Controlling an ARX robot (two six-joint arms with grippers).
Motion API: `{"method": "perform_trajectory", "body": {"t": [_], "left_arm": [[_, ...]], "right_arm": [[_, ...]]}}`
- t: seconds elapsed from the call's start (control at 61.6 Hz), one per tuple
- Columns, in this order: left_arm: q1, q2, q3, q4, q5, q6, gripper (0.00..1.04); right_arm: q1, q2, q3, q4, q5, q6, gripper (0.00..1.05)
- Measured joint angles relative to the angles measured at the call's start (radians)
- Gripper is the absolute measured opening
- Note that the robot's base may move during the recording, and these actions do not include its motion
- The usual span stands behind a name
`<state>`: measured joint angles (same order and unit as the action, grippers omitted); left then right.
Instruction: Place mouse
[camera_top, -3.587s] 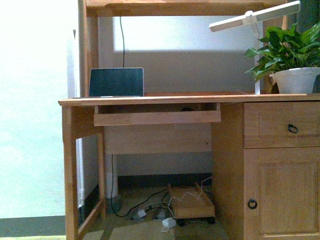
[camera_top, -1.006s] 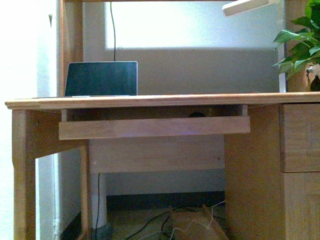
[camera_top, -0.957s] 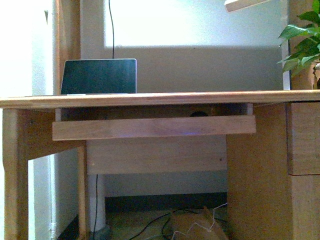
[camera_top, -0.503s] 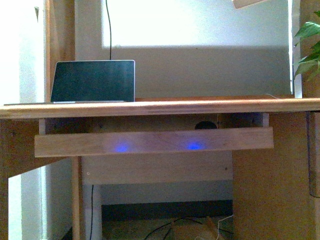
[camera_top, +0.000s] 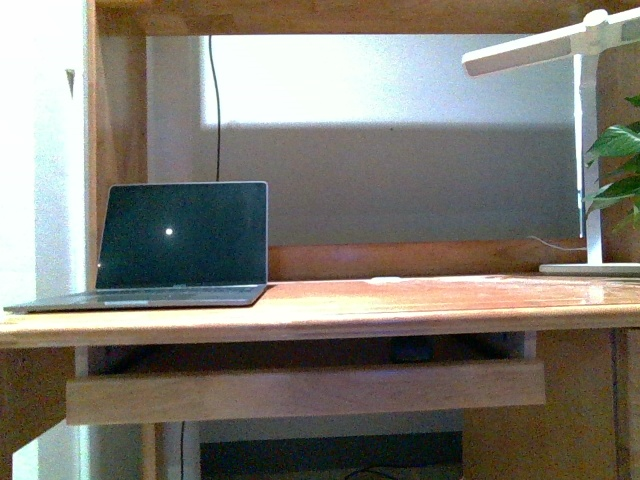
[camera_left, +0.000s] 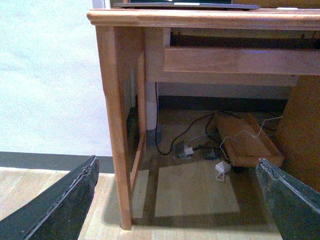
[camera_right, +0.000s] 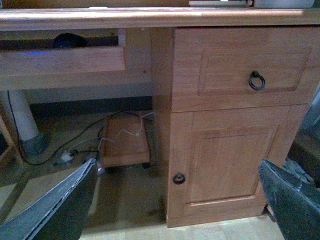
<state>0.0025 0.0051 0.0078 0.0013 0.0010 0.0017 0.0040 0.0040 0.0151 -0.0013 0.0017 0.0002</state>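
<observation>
surface (camera_top: 400, 300): orange-brown wood, redder on top | laptop (camera_top: 185, 235): black screen, silver-grey base | lamp (camera_top: 560, 50): white | plant leaves (camera_top: 618, 170): green | mouse (camera_right: 70, 40): dark grey, near black | ring pull (camera_right: 256, 80): black | cable (camera_top: 213, 110): black | wall (camera_top: 400, 150): pale grey-white

The laptop (camera_top: 185, 240) sits on the left of the table (camera_top: 400, 300), the lamp (camera_top: 585, 150) on its right. The mouse (camera_top: 410, 349) lies in the tray (camera_top: 300, 390) underneath.
</observation>
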Motion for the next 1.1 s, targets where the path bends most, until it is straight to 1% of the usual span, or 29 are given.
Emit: {"method": "perform_trajectory", "body": {"t": [0.081, 0.146, 0.179, 0.227, 0.292, 0.422, 0.503, 0.617, 0.698, 0.747, 0.828, 0.925, 0.974, 1.104], "left_arm": [[-0.001, 0.003, 0.002, -0.008, 0.002, -0.008, 0.97], [-0.022, 0.080, 0.042, -0.114, 0.010, -0.106, 0.97], [-0.027, 0.128, 0.047, -0.118, 0.024, -0.134, 0.97], [-0.031, 0.212, 0.049, -0.091, 0.049, -0.148, 0.97], [-0.015, 0.330, 0.064, -0.006, 0.097, -0.142, 0.97], [0.020, 0.576, 0.129, 0.150, 0.176, -0.057, 0.97], [0.049, 0.795, 0.203, 0.271, 0.241, 0.070, 0.97], [0.067, 1.056, 0.317, 0.412, 0.254, 0.274, 0.97], [0.063, 1.246, 0.415, 0.523, 0.261, 0.505, 0.97], [0.058, 1.351, 0.475, 0.593, 0.264, 0.677, 0.97], [0.058, 1.470, 0.555, 0.655, 0.283, 0.871, 0.97], [0.064, 1.588, 0.643, 0.716, 0.301, 1.053, 0.97], [0.067, 1.640, 0.686, 0.739, 0.308, 1.130, 0.97], [0.071, 1.754, 0.792, 0.779, 0.315, 1.266, 0.97]], "right_arm": [[0.000, 0.000, 0.000, 0.000, 0.000, 0.000, 0.97], [0.000, 0.000, 0.000, 0.000, -0.001, 0.000, 0.97], [0.000, 0.000, 0.000, 0.000, -0.001, 0.000, 0.97], [0.000, 0.000, 0.000, 0.000, -0.002, 0.000, 0.97], [0.000, 0.000, 0.000, 0.000, -0.001, 0.000, 0.97], [0.000, 0.000, 0.000, 0.000, -0.002, 0.000, 0.97], [0.000, 0.000, 0.000, 0.000, -0.002, 0.000, 0.97], [0.000, 0.000, 0.000, 0.000, -0.002, 0.000, 0.97], [0.000, 0.000, 0.000, 0.000, -0.002, 0.000, 0.97], [0.000, 0.000, 0.000, 0.000, -0.002, 0.000, 0.97], [0.000, 0.000, 0.000, 0.000, -0.002, 0.000, 0.97], [0.000, 0.000, 0.000, 0.000, -0.002, 0.000, 0.97], [0.000, 0.000, 0.000, 0.000, -0.002, 0.000, 0.97], [0.000, 0.000, 0.000, 0.000, -0.002, 0.000, 0.97]]}}
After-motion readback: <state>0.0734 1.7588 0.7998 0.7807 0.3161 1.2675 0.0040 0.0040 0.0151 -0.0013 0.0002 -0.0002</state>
